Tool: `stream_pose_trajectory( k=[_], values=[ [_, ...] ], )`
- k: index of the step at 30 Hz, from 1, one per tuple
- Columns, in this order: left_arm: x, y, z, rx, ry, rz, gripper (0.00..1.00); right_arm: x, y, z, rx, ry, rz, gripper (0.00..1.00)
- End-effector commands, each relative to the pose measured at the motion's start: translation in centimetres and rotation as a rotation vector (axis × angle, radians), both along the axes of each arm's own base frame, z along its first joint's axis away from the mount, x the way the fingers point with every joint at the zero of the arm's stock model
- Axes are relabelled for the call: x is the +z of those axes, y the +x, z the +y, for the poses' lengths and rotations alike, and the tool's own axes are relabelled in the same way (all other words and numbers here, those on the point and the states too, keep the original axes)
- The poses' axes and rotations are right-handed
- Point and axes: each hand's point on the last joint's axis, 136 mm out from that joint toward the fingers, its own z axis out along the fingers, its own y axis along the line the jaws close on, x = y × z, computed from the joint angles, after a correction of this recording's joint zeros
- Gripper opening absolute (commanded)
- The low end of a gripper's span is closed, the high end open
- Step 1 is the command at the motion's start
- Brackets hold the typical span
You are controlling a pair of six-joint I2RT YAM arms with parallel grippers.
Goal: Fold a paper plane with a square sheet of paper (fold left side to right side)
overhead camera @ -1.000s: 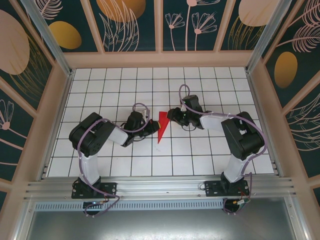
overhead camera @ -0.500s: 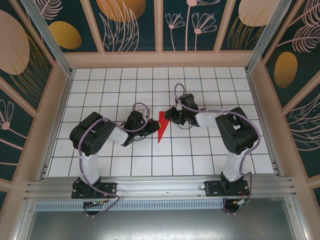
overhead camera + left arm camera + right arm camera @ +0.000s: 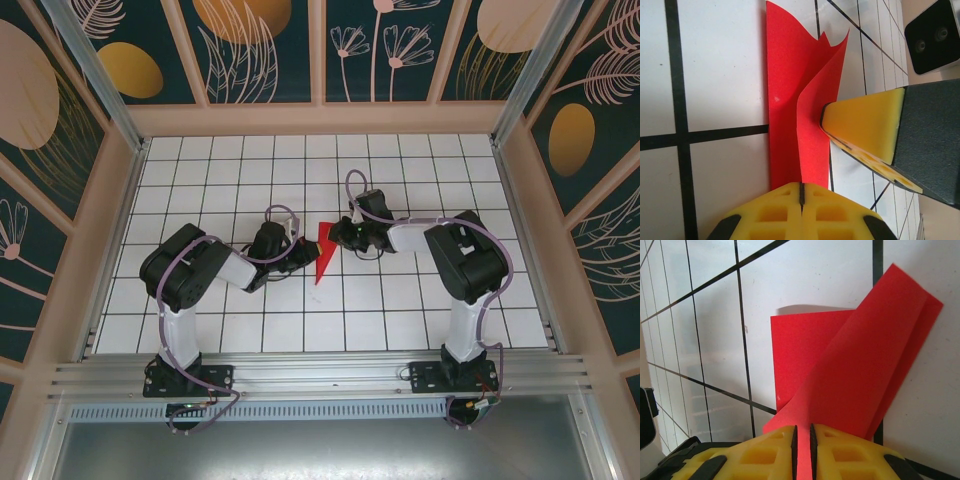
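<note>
- The two arm bases sit bolted to an aluminium rail (image 3: 320, 372) at the near edge of the white gridded table (image 3: 400, 300). Both arms bend inward toward the middle of the table.
- The left gripper (image 3: 305, 257) is low over the tiles near the table's centre, its yellow pads pressed together with no gap. In its wrist view the tips meet the near end of the folded red paper (image 3: 323, 250). Whether a layer is caught between them cannot be told.
- The folded red paper lies at mid-table between the two grippers. It is a narrow shape with its point toward the arm bases and its broad end toward the back wall. The lower layer rests flat on the tiles, while an upper flap stands lifted and curled.
- The right gripper (image 3: 802, 432) reaches the paper's broad end from the right. It is nearly closed and does not yet grip the lifted flap, with a strip of red showing in the slit between its yellow pads.
- Beyond the table, dark teal wall panels (image 3: 260, 50) with pale floral patterns close the back of the enclosure.
</note>
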Motion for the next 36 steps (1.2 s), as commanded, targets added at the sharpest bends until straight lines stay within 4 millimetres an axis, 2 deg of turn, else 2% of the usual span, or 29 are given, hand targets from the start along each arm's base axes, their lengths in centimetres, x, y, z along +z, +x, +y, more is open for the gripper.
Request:
stream_pose_trajectory(
  k=[1, 8, 14, 20, 22, 25, 28, 32, 36],
  values=[
    [-3.0, -0.4, 1.0, 0.027, 0.062, 0.074, 0.0, -0.7, 0.4, 0.1, 0.009, -0.039, 0.0, 0.17],
    [-2.9, -0.5, 0.9, 0.024, 0.052, 0.074, 0.0, -2.8, -0.2, -0.9, 0.005, -0.127, 0.069, 0.16],
    [-1.3, -0.4, 1.3, 0.032, 0.054, 0.036, 0.04, -4.7, -1.4, -2.1, -0.004, -0.19, 0.134, 0.16],
    [2.8, -0.2, 2.7, 0.056, 0.059, -0.044, 0.35, -5.6, -2.0, -2.3, 0.0, -0.199, 0.163, 0.16],
    [4.3, -0.6, 3.1, 0.053, 0.058, -0.072, 0.38, -5.5, -1.9, -2.1, 0.001, -0.192, 0.16, 0.15],
    [6.4, -1.6, 3.0, 0.022, 0.026, -0.097, 0.36, -5.5, -1.8, -2.0, 0.004, -0.192, 0.159, 0.16],
    [7.7, -2.6, 2.0, -0.047, -0.029, -0.084, 0.31, -5.5, -1.8, -2.0, 0.007, -0.191, 0.157, 0.15],
    [8.2, -3.7, -0.1, -0.161, -0.109, -0.022, 0.23, -5.5, -1.8, -1.8, 0.009, -0.187, 0.158, 0.15],
    [8.3, -4.2, -1.9, -0.241, -0.149, 0.006, 0.2, -5.6, -1.8, -1.8, 0.01, -0.189, 0.162, 0.15]
  ],
)
